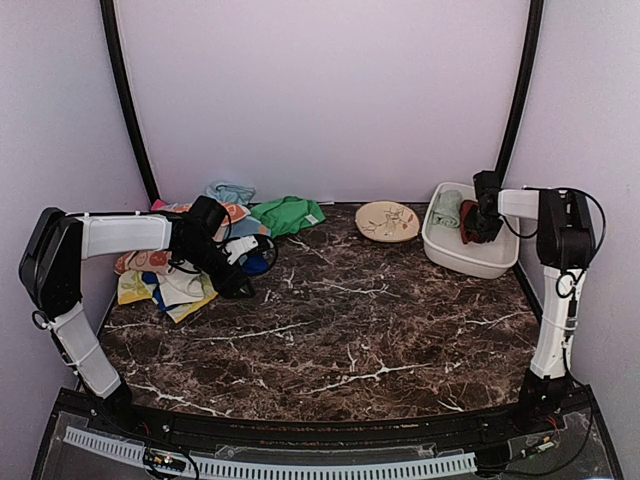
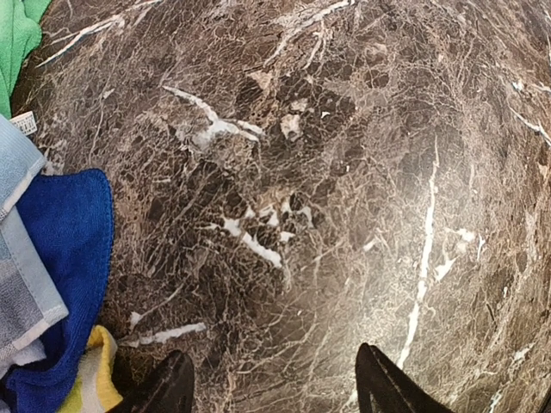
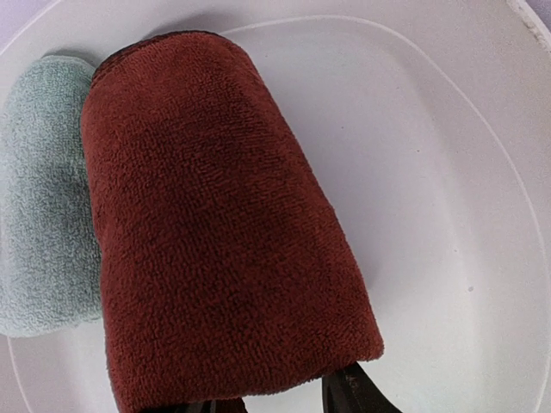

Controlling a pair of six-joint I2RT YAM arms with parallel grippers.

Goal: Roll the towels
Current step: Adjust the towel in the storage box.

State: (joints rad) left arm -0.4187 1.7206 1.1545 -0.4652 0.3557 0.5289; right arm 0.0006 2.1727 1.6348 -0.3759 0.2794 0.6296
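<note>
A maroon towel (image 3: pixel 215 224), rolled up, lies in the white tub (image 3: pixel 448 172) beside a rolled mint-green towel (image 3: pixel 43 215). My right gripper (image 3: pixel 275 391) is shut on the near end of the maroon roll, which hides its fingertips. From above, the right gripper (image 1: pixel 485 225) reaches into the tub (image 1: pixel 480 262) next to the mint-green towel (image 1: pixel 446 208). The left gripper (image 2: pixel 271 361) stands open over bare marble, nothing between its fingers. A blue towel (image 2: pixel 69 249) lies just to its left. From above, the left gripper (image 1: pixel 240 285) sits at the edge of a loose towel pile (image 1: pixel 170 280).
A green cloth (image 1: pixel 288 213) lies at the back behind the pile, and a beige plate (image 1: pixel 387 220) sits left of the tub. The dark marble tabletop (image 1: pixel 350 310) spans the middle. Walls close in on both sides.
</note>
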